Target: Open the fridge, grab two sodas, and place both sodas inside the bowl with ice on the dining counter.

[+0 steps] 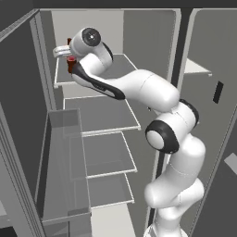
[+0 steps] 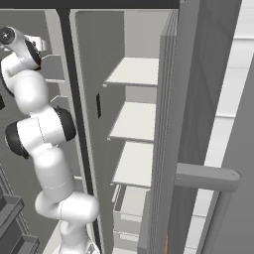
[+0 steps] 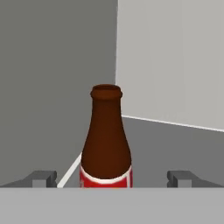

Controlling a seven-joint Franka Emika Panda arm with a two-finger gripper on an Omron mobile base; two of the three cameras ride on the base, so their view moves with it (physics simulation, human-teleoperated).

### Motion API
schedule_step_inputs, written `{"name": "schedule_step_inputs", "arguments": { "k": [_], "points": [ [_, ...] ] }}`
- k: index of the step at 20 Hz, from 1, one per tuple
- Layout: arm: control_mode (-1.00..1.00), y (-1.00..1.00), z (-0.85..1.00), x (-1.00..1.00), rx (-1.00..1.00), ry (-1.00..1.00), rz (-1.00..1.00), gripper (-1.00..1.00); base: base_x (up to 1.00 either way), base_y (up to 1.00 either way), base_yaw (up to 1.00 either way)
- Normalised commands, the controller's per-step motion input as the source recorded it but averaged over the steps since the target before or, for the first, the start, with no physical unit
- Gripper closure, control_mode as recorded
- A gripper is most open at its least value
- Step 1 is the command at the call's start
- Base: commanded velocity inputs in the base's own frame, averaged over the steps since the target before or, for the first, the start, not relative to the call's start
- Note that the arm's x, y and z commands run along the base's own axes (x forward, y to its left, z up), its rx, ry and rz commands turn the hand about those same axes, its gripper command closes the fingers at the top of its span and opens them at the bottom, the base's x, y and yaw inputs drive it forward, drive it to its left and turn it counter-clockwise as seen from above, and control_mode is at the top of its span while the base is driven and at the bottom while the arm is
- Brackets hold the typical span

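pincer (image 3: 111, 178) wide open, its tips either side of the brown bottle (image 3: 106, 140) on a fridge shelf (image 1: 121, 65)

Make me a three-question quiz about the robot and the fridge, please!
1. Where does the bottle stand?
A. on a fridge shelf
B. in a door bin
C. on the floor

2. What colour is the bottle's label?
A. blue
B. red
C. green

3. How is the gripper?
A. shut on the bottle
B. shut and empty
C. open, one fingertip on each side of the bottle

Answers: 1 A, the hand view shows it upright on the grey shelf near the back corner. 2 B, a red band wraps its lower body. 3 C, the fingertips stand wide apart, not touching it.
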Motion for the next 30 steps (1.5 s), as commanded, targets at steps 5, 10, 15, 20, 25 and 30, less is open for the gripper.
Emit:
{"name": "schedule_step_inputs", "arguments": {
  "k": [5, 10, 15, 20, 25, 30],
  "points": [
    [-1.00, 0.02, -0.02, 0.11, 0.00, 0.00, 0.00, -1.00, 0.00, 0.00, 0.00],
    [-1.00, 0.09, -0.11, 0.10, 0.00, 0.00, 0.00, -1.00, 0.00, 0.00, 0.00],
    [-1.00, 0.14, -0.14, 0.08, 0.00, 0.01, 0.00, 1.00, 0.00, 0.00, 0.00],
    [-1.00, 0.12, -0.10, 0.08, 0.00, 0.01, 0.00, 1.00, 0.00, 0.00, 0.00],
    [-1.00, 0.01, -0.02, 0.02, 0.00, 0.02, 0.00, 1.00, 0.00, 0.00, 0.00],
    [-1.00, 0.00, -0.01, 0.00, 0.00, 0.01, 0.00, 1.00, 0.00, 0.00, 0.00]
  ]
}}
